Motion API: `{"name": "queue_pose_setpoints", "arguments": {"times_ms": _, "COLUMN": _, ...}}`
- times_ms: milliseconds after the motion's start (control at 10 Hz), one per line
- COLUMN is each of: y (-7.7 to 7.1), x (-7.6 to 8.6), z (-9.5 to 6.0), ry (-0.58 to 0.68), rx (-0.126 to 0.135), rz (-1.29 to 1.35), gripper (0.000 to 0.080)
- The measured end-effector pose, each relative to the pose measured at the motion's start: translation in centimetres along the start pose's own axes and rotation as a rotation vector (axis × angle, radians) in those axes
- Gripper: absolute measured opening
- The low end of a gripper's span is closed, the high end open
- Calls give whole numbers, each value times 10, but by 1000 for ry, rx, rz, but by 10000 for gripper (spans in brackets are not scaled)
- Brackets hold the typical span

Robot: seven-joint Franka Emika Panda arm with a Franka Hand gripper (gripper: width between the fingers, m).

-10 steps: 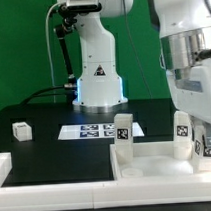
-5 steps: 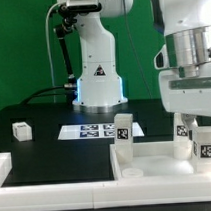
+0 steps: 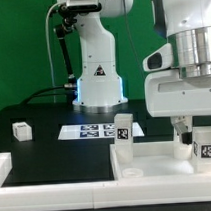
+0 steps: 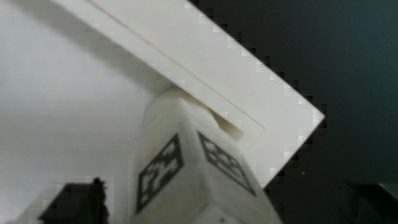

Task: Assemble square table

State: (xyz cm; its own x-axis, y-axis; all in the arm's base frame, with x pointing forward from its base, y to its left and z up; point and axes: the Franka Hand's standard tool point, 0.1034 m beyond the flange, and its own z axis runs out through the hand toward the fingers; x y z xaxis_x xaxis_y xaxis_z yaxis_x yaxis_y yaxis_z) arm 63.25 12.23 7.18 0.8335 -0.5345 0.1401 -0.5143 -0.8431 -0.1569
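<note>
Green backdrop, black table [image 3: 41, 147], and the arm's white base standing at the back behind the marker board [image 3: 95, 130]. From my seat the build looks well along but not finished. The tabletop [image 3: 156, 161] lies upside down at the front on the exterior view's right, rim up. I count three legs standing in it: one [image 3: 123, 131] at the near-centre corner, one [image 3: 183, 136] further right and partly behind the arm, and one [image 3: 206, 146] at the right edge, directly below the gripper [image 3: 193, 124]. A fourth leg [image 3: 21, 130] lies alone on the table, well apart, on the exterior view's left; I judge that one is left to fetch and fit.

The jaws are spread wide and pinch nothing; in the wrist view the leg [image 4: 187, 165] stands free between the dark fingers [image 4: 75, 200], seated in the corner of the tabletop [image 4: 71, 90].

I cannot tell how firmly any leg is seated. The right-hand legs are partly blocked by the arm, the tabletop's right side is cut off, and the wrist view is blurred.
</note>
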Motion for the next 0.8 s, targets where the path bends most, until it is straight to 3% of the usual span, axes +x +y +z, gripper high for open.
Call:
{"name": "queue_pose_setpoints", "arguments": {"times_ms": 200, "y": -1, "x": 1, "z": -2, "ry": -21, "rx": -24, "rz": -348, "gripper": 649}}
{"name": "queue_pose_setpoints", "arguments": {"times_ms": 300, "y": 0, "x": 2, "z": -2, "ry": -16, "rx": -24, "rz": -345, "gripper": 649}}
{"name": "queue_pose_setpoints", "arguments": {"times_ms": 400, "y": 0, "x": 2, "z": -2, "ry": -16, "rx": -25, "rz": -333, "gripper": 516}}
{"name": "queue_pose_setpoints", "arguments": {"times_ms": 500, "y": 0, "x": 2, "z": -2, "ry": -16, "rx": -25, "rz": -320, "gripper": 516}}
{"name": "queue_pose_setpoints", "arguments": {"times_ms": 600, "y": 1, "x": 2, "z": -1, "ry": -16, "rx": -25, "rz": -279, "gripper": 374}}
{"name": "queue_pose_setpoints", "arguments": {"times_ms": 700, "y": 4, "x": 3, "z": -1, "ry": -16, "rx": -31, "rz": -205, "gripper": 294}}
{"name": "queue_pose_setpoints", "arguments": {"times_ms": 800, "y": 5, "x": 4, "z": -1, "ry": -14, "rx": -33, "rz": -136, "gripper": 294}}
